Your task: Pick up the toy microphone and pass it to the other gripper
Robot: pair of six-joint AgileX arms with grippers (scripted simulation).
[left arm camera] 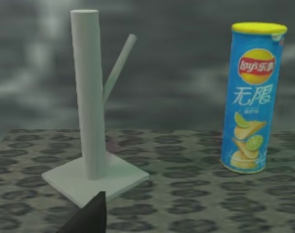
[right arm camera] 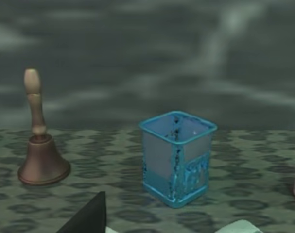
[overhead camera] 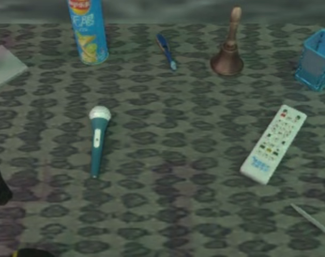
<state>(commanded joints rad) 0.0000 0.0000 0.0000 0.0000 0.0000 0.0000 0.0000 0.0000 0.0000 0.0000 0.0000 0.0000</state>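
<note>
Teal-handled, the toy microphone (overhead camera: 98,140) lies flat on the patterned surface (overhead camera: 173,160) left of centre, white head toward the chips can (overhead camera: 88,31), untouched. Nothing is done yet: pickup and handover both remain. I see only a finger tip of each arm, so I cannot tell how either's jaws stand.

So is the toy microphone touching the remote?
Apart. The top view shows the toy microphone lying on the table's left half and the remote on the right half, with a wide stretch of patterned cloth between them.
</note>
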